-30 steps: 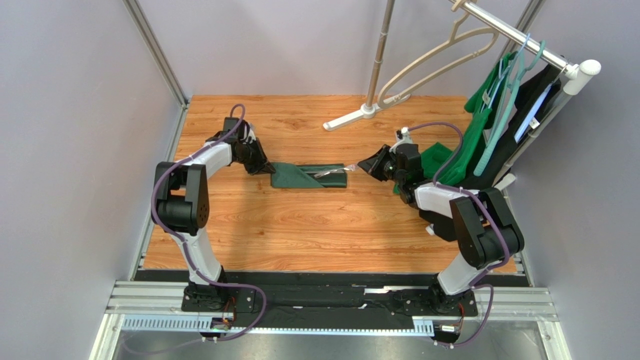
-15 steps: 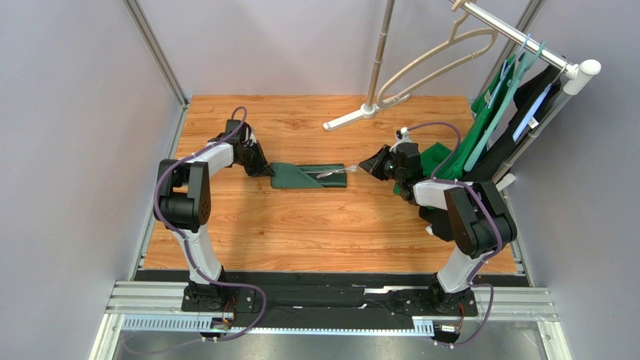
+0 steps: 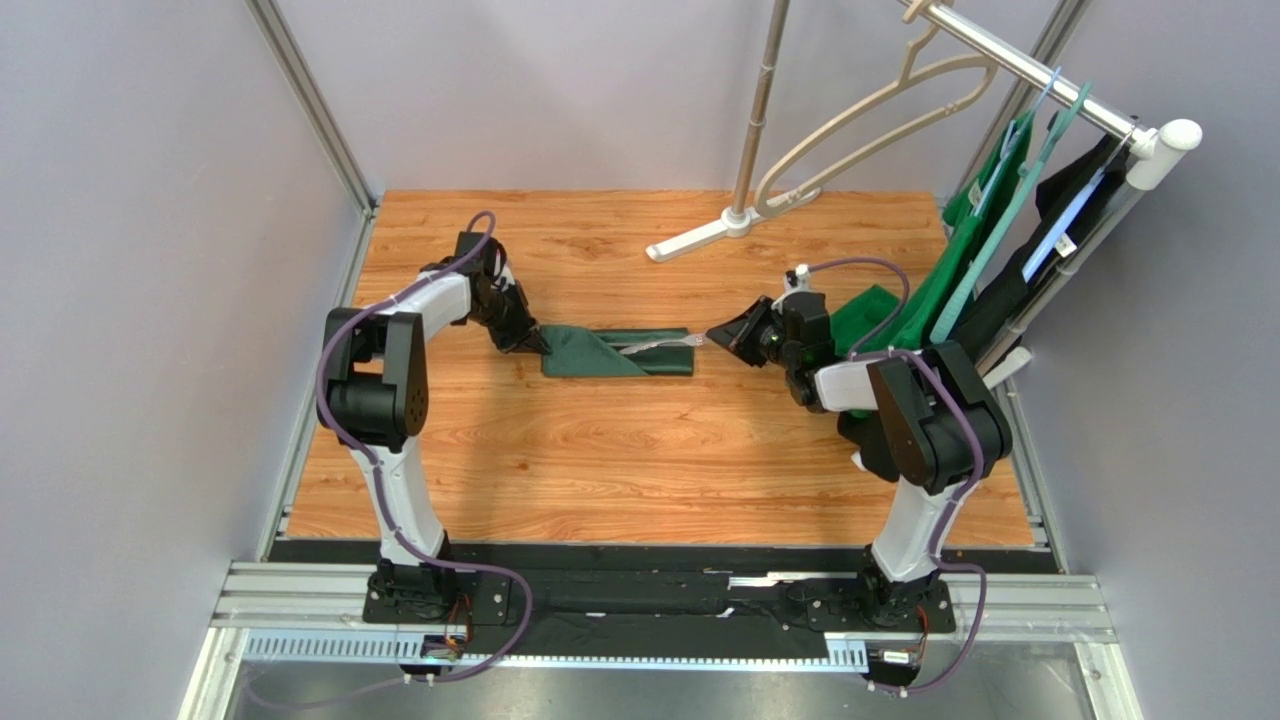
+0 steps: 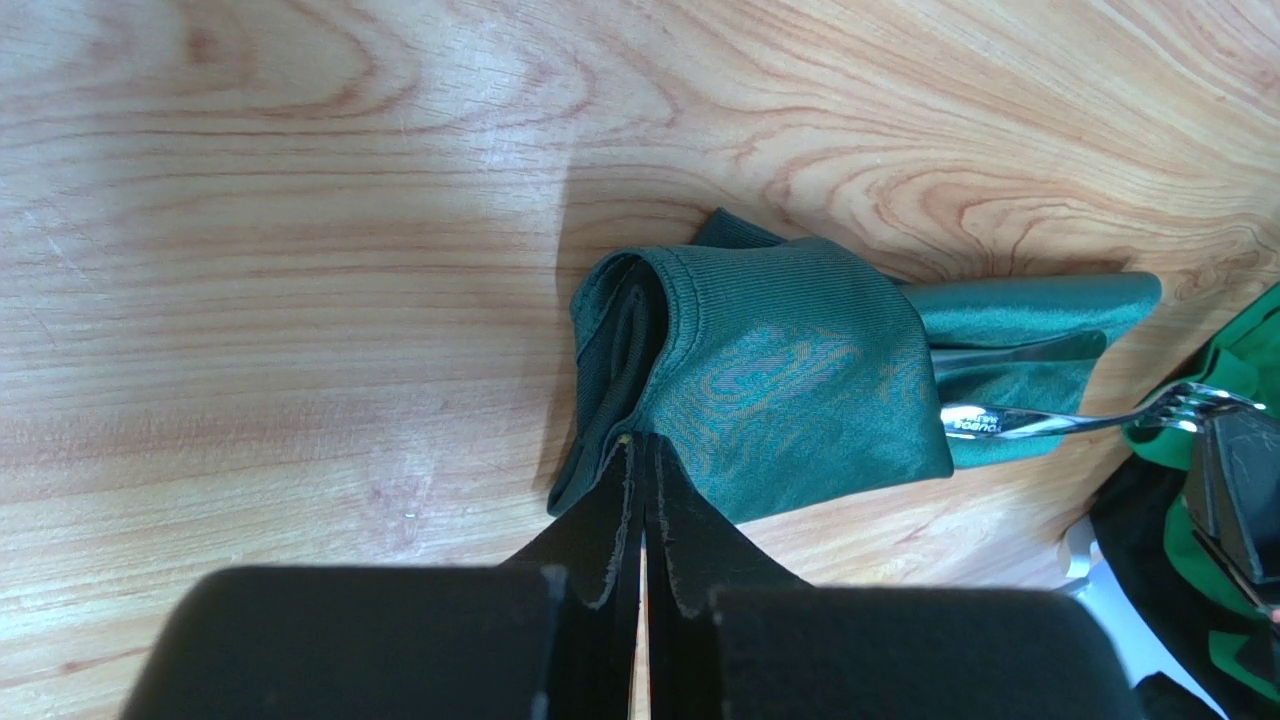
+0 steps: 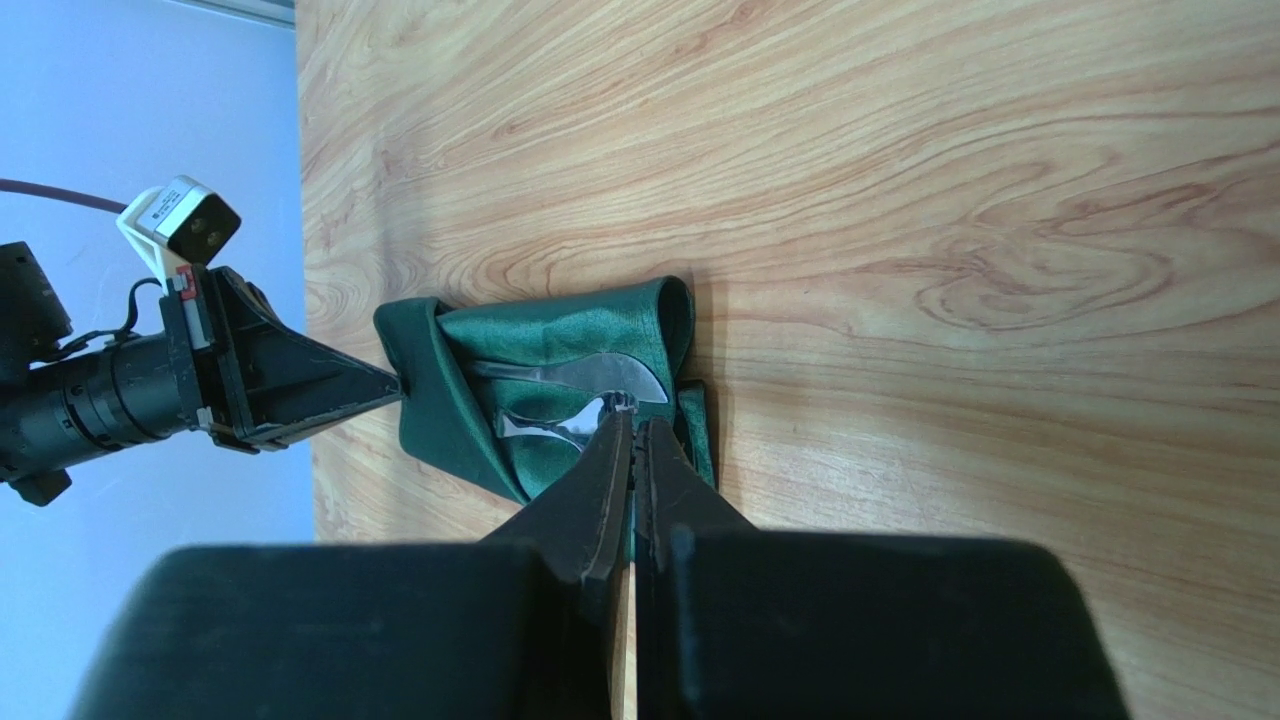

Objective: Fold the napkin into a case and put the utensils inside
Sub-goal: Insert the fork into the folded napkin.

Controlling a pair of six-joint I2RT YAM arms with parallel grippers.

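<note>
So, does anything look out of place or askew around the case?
One thing only. The fork sticks out of the open end of the case, with its tines past the cloth edge, so it is not fully inside. I see nothing spilled or damaged.

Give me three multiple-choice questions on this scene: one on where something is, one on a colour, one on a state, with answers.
1. Where does the case lie?
A) on the table, between the left claw and the right claw
B) on the clothes rail
C) beside the arm bases

2. What colour is the case?
A) red
B) white
C) dark green

3. How do the left claw's jaws stand?
A) wide open
B) shut
C) out of view

Answers:
1 A: the top view shows it flat between them.
2 C: both wrist views show dark green cloth.
3 B: its fingers meet with no gap in the left wrist view.
</note>
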